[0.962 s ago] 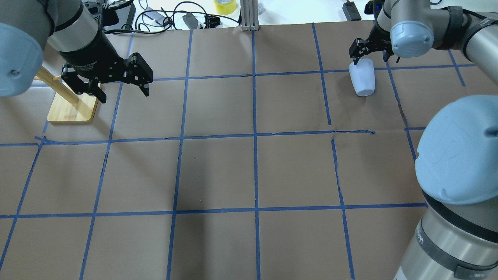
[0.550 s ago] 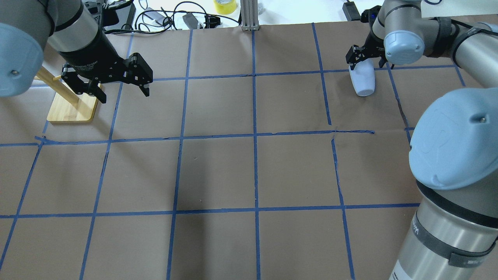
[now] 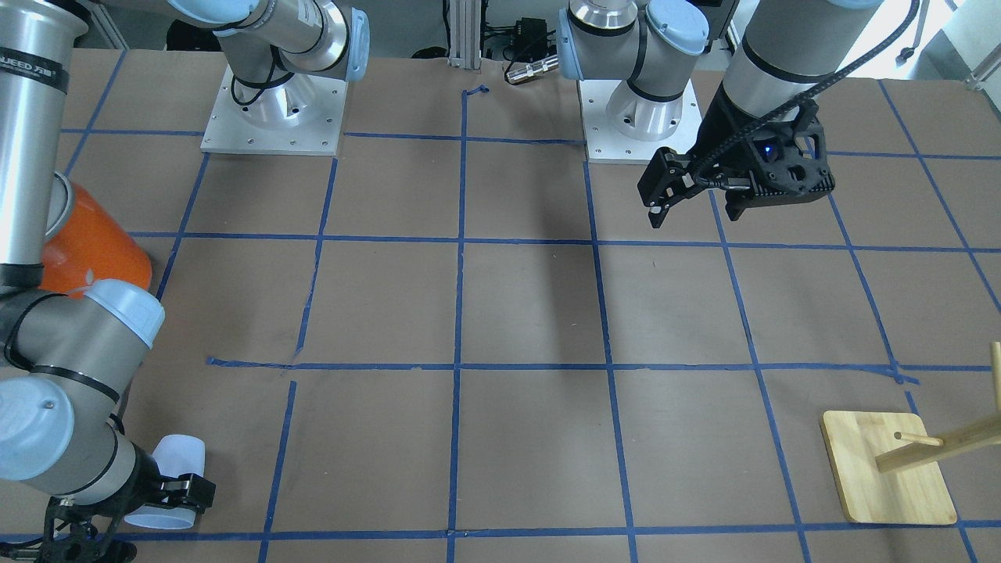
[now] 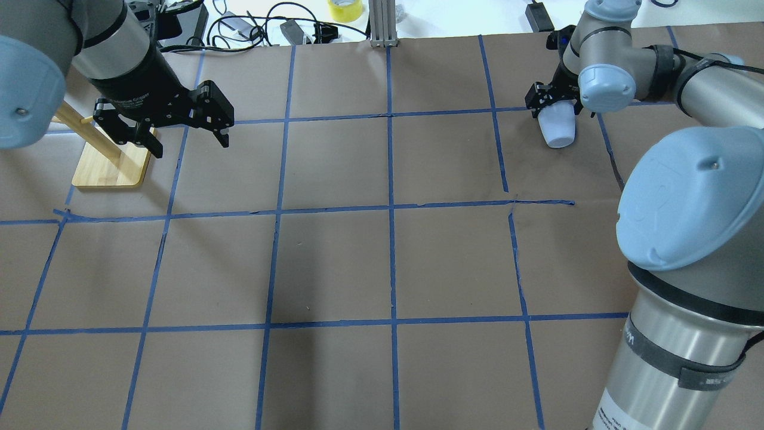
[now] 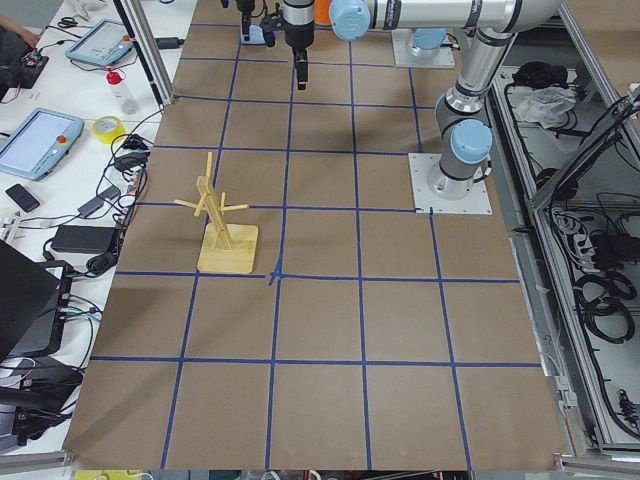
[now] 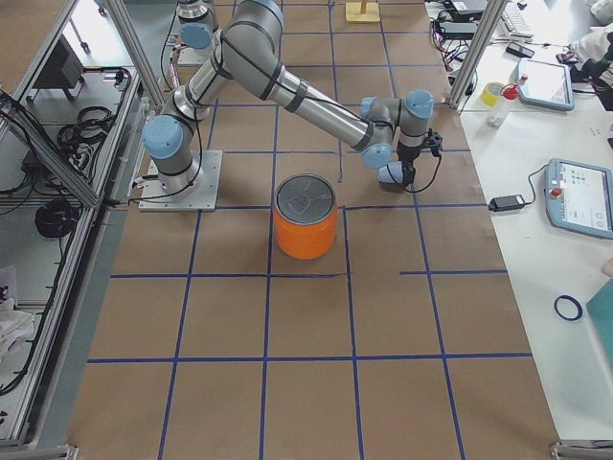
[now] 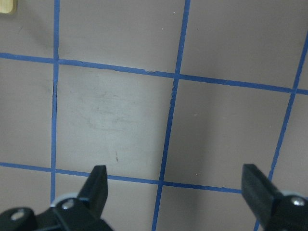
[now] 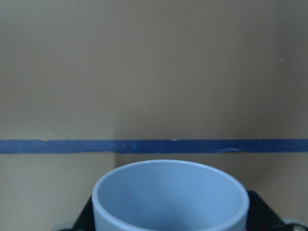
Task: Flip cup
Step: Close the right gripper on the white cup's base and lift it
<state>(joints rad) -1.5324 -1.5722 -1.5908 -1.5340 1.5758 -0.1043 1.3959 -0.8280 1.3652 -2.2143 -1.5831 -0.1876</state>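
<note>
Far out on the table point(image 4: 334, 263), on the robot's right, the right gripper point(image 4: 554, 106) is open around the cup point(image 4: 558, 132) near its mouth, not yet holding it; the left gripper point(image 4: 191, 146) hangs spread apart, idle; the cup looks light, stiff and smooth, probably slippery, so a sidewall pinch suits.

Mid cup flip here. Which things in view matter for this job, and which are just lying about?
In the job:
the cup
right gripper, open around the cup near its rim

Lying about:
orange can
wooden rack
yellow tape roll, beyond the table's far edge
left gripper, open and holding nothing
</note>
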